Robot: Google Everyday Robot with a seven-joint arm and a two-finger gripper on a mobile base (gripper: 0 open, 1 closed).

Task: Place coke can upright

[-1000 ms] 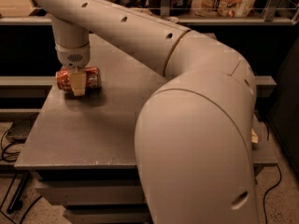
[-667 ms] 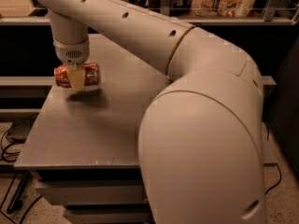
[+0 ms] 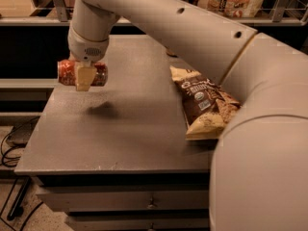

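At upper left my gripper (image 3: pixel 83 79), clamped on the coke can (image 3: pixel 65 71), has lifted it clear of the table (image 3: pixel 125 129), but it hangs sideways, so uprighting remains.

The cream-white gripper (image 3: pixel 83 79), held above the bench's left edge, clasps a can (image 3: pixel 98 74) that is red with faint white markings and a duller silvery end. The arm (image 3: pixel 183 28) is the same cream-white, dotted with small dark holes. The bench (image 3: pixel 134 134) is plain matte grey with a dark smudge of shadow under the can. Near the right edge lies a chip bag (image 3: pixel 204 102), dark brown and pale yellow with white lettering.
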